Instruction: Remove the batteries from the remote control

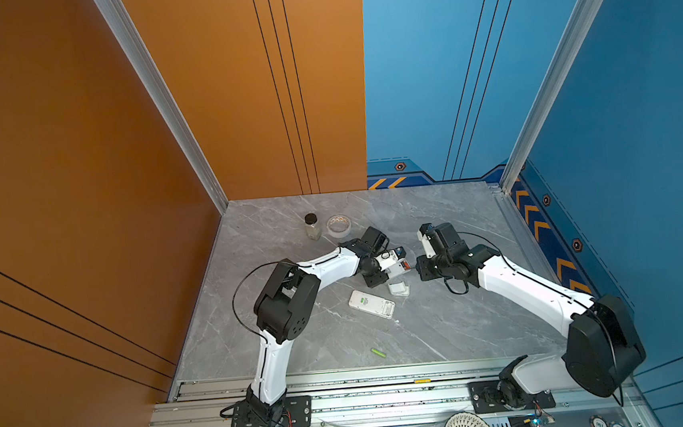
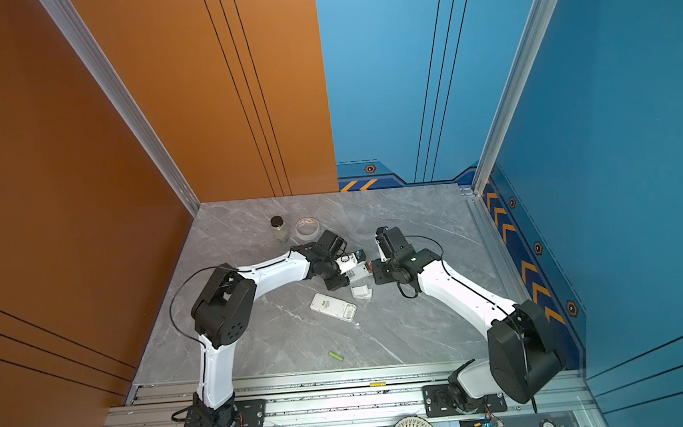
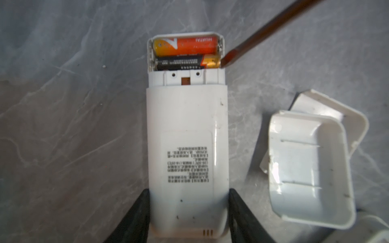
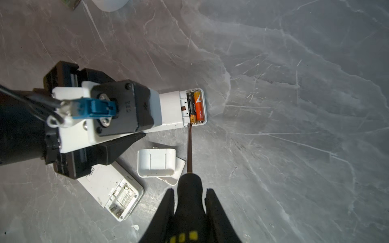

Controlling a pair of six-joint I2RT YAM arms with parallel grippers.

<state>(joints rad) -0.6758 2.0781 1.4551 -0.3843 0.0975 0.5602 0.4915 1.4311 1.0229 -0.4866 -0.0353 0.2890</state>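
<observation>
On the grey table (image 1: 464,317), near its front edge, the green battery (image 1: 378,353) is found lying flat and loose. It is a slim bright cylinder, its long axis slanted from far-left to near-right in both top views. Behind it a second remote (image 1: 371,303) is noted, white, back up, compartment uncovered. The left gripper (image 3: 188,190) is seen with fingers clamped on the sides of the held remote (image 3: 187,136), whose uncovered end is pointed toward the right arm. Two batteries are seated there side by side, crosswise to the remote: the orange-red battery (image 3: 186,46) outermost, the black battery (image 3: 181,64) inboard. The tip of the screwdriver (image 4: 189,178) is set at the compartment edge. The right gripper (image 4: 190,191) is closed on its handle.
</observation>
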